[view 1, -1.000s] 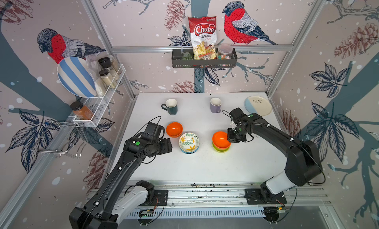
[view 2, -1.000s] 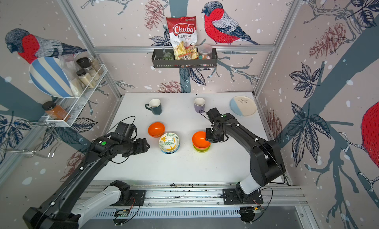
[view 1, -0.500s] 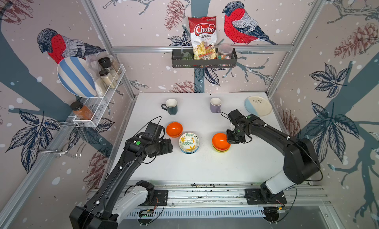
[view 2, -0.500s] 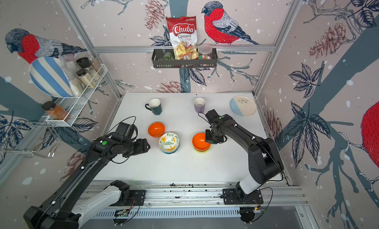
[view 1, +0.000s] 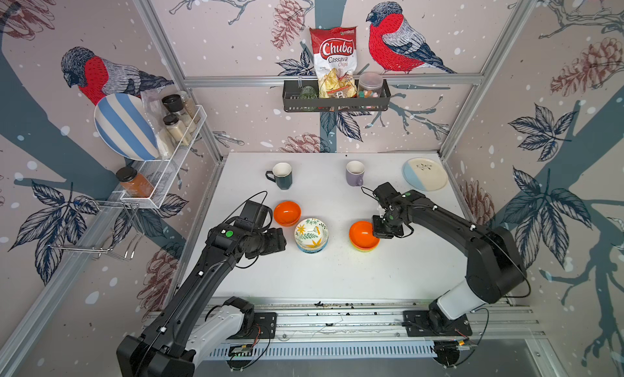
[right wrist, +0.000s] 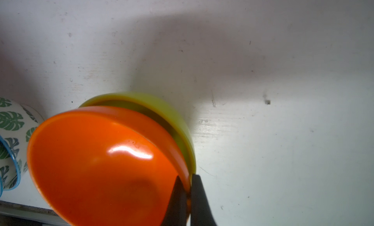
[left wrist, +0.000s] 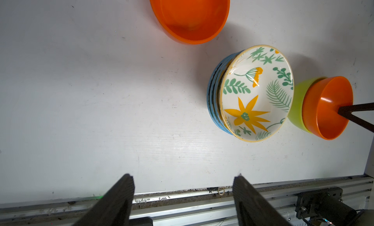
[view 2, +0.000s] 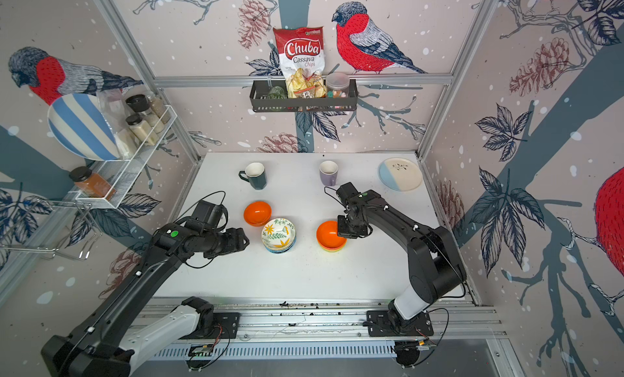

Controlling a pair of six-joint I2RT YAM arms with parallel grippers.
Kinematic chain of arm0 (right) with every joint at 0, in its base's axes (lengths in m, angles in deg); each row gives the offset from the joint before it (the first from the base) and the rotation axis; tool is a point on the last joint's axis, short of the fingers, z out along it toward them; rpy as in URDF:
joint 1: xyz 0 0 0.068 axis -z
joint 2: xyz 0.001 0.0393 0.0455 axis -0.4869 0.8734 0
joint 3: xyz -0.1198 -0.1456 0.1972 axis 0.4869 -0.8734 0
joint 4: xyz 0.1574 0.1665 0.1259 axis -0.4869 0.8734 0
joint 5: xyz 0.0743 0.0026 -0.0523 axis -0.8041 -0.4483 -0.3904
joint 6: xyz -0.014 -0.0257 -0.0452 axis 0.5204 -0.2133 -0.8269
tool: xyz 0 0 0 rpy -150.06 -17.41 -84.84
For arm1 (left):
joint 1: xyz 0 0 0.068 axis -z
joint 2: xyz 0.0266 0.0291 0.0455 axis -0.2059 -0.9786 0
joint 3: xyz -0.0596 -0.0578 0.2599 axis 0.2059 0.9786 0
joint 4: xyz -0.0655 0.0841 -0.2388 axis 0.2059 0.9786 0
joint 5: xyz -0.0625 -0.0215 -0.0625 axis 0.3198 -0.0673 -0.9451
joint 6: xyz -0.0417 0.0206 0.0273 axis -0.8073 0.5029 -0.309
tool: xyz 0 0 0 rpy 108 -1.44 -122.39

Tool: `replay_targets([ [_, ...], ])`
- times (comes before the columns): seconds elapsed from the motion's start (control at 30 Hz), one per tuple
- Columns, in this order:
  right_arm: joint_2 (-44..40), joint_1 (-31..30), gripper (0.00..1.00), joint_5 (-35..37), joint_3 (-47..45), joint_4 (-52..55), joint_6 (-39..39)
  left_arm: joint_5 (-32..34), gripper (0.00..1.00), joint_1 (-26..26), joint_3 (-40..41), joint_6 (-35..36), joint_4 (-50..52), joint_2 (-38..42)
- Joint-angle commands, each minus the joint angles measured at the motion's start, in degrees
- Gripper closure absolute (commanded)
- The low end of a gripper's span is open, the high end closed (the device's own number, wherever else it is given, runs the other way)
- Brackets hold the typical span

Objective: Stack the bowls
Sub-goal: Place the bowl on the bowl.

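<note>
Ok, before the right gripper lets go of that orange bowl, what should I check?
1. Grip: right gripper shut on the rim of the orange bowl: ok.
2. Placement: orange bowl inside the lime green bowl: ok.
3. Seating: not ok, orange bowl tilted, gap at one side.
4. Clearance: floral-topped stack apart from lime green bowl: ok.
5. Other arm: left gripper open, empty: ok.

You've 3 groups mid-table (view 1: 337, 277): lone bowl (view 1: 287, 213) left, stack (view 1: 311, 235) just right of it & nearer front, then further right upper bowl (view 1: 363, 233) tilted in lower bowl (left wrist: 297, 99). Left mug (view 1: 282, 175) & right mug (view 1: 355, 172) behind; plate (view 1: 424, 173) back-right corner.
</note>
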Motion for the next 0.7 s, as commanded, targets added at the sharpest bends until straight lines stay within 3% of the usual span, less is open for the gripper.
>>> replay_targets([
  [0.0,0.09,-0.11,1.0,0.36,-0.13,-0.37,-0.57,-0.46,0.21,-0.19,0.09,0.7,-1.06,-0.02],
  [0.67,0.54,-0.17,1.0,0.47,-0.99,-0.96,-0.56,-0.88,0.21,-0.2,0.08,0.79,-1.13,-0.13],
])
